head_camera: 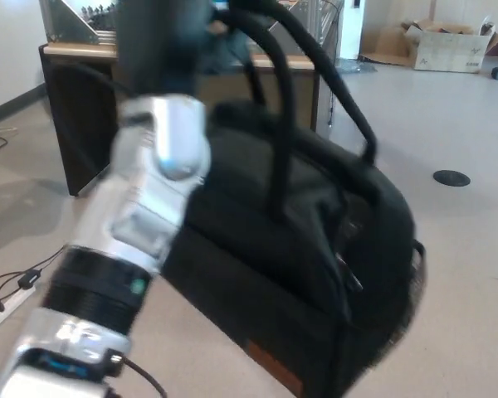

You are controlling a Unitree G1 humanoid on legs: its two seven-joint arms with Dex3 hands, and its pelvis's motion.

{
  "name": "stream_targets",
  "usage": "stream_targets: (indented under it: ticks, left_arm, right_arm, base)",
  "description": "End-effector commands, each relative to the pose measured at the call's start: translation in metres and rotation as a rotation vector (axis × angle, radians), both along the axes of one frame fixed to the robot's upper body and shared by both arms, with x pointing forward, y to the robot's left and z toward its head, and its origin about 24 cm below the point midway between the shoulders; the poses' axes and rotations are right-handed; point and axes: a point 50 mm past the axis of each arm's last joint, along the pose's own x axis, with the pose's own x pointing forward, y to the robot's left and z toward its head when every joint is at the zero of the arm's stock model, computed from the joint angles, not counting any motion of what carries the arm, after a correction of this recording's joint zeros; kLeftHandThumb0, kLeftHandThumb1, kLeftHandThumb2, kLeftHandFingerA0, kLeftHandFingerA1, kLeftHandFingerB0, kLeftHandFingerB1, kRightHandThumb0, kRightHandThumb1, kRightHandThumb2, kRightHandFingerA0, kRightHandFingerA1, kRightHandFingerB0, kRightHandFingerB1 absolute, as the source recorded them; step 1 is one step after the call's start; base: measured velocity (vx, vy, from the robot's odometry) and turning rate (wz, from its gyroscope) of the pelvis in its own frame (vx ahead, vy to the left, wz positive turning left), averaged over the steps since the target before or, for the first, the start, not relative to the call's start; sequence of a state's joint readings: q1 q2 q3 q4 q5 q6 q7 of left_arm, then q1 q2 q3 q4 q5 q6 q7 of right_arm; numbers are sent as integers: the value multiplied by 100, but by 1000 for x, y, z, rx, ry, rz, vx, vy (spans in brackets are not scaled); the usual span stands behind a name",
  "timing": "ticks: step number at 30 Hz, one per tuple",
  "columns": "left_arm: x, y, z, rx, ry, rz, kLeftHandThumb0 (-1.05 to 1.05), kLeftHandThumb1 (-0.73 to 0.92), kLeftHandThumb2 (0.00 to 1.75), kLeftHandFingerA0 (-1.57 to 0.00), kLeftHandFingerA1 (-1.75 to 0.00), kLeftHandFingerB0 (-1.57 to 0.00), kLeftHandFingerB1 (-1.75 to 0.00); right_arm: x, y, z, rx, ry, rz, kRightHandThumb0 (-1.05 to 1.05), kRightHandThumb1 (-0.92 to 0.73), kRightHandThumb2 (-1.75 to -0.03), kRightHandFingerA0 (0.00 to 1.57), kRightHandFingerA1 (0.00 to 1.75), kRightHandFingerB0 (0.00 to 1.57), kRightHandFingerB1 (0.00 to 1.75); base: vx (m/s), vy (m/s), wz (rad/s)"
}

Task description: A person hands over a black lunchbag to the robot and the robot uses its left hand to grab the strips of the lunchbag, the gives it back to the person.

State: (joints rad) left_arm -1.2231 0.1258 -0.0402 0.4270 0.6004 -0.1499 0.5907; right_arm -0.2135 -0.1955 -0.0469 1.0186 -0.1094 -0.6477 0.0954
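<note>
The lunchbag (315, 249) hangs below-right of the left hand (162, 33), its straps (315, 75) clasped there; the right hand is unseen.

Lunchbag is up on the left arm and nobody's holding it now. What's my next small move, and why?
Probably keep moving the left arm up and to the left. The lunchbag hangs by its straps, the picture is blurred as if swinging, and no person's hand shows to take it.
</note>
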Motion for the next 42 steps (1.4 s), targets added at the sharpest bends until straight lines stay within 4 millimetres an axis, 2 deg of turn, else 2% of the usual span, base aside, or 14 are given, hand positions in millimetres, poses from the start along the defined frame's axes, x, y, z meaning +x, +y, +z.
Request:
stream_targets:
  ticks: [1, 6, 10, 11, 13, 15, 17, 19, 21, 24, 26, 27, 32, 42]
  left_arm:
    - [-39, 39, 10, -116, -336, 11, -16, 64, 57, -81, -175, -60, -173]
    - [-55, 64, -18, -111, -350, 54, -20, 65, 57, -82, -175, -61, -171]
    - [-68, 74, -43, -84, -326, 65, -22, 65, 57, -83, -175, -64, -169]
    - [-74, 79, -60, -66, -306, 62, -22, 65, 58, -84, -175, -66, -169]
    - [-81, 83, -77, -40, -288, 53, -21, 65, 57, -84, -175, -66, -170]
    - [-91, 91, -108, -3, -211, 77, -23, 66, 58, -87, -175, -67, -171]
    - [-93, 92, -114, -1, -189, 73, -23, 66, 58, -87, -175, -67, -171]
    - [-104, 101, -158, 29, -71, 71, -18, 62, 57, -87, -175, -71, -166]
    - [-110, 106, -185, 55, -2, 89, -16, 60, 57, -86, -175, -73, -161]
    - [-116, 111, -207, 55, 66, 96, -16, 60, 57, -86, -174, -73, -161]
    - [-122, 118, -232, 52, 147, 117, -12, 58, 57, -87, -173, -75, -160]
    - [-127, 125, -255, 45, 216, 146, -10, 58, 56, -87, -174, -75, -162]
    - [-141, 141, -302, 49, 363, 246, -11, 60, 55, -84, -175, -71, -164]
    - [-160, 152, -340, 39, 495, 224, -11, 63, 55, -80, -175, -68, -165]
  right_arm:
    - [-2, -11, 2, -2, 6, -3, -72, -72, -62, 64, 49, 64, 47]
    - [-5, -16, 4, -39, 2, -3, -70, -75, -63, 64, 50, 64, 47]
    - [-4, -15, 4, -33, 3, -2, -68, -75, -63, 64, 51, 63, 47]
    - [-3, -15, 4, -38, 2, 2, -69, -76, -63, 64, 50, 63, 47]
    - [-3, -15, 4, -43, 1, 0, -69, -76, -63, 65, 50, 64, 47]
    - [-4, -16, 4, -37, -6, 2, -70, -76, -63, 64, 49, 65, 48]
    - [-3, -16, 5, -42, -12, 2, -70, -76, -63, 64, 49, 65, 48]
    - [-3, -16, 5, -43, -11, 4, -71, -76, -63, 63, 49, 64, 47]
    - [-2, -16, 6, -50, -10, 6, -69, -76, -63, 63, 49, 64, 47]
    - [-1, -16, 6, -52, -9, 4, -69, -76, -63, 63, 49, 64, 47]
    - [-1, -15, 6, -51, -14, 7, -69, -75, -63, 63, 49, 64, 48]
    - [-1, -15, 6, -44, -11, 7, -68, -75, -63, 63, 48, 65, 47]
    - [-4, -16, 5, -48, -9, 6, -69, -75, -63, 64, 48, 66, 48]
    - [-5, -14, 3, -38, -3, 3, -68, -75, -63, 64, 49, 66, 48]
  base:
    - [0, 0, 0]
    - [0, 0, 0]
    - [0, 0, 0]
    - [0, 0, 0]
    - [0, 0, 0]
    - [0, 0, 0]
    - [0, 0, 0]
    - [0, 0, 0]
    - [0, 0, 0]
    - [0, 0, 0]
    - [0, 0, 0]
    - [0, 0, 0]
    - [0, 0, 0]
    - [0, 0, 0]
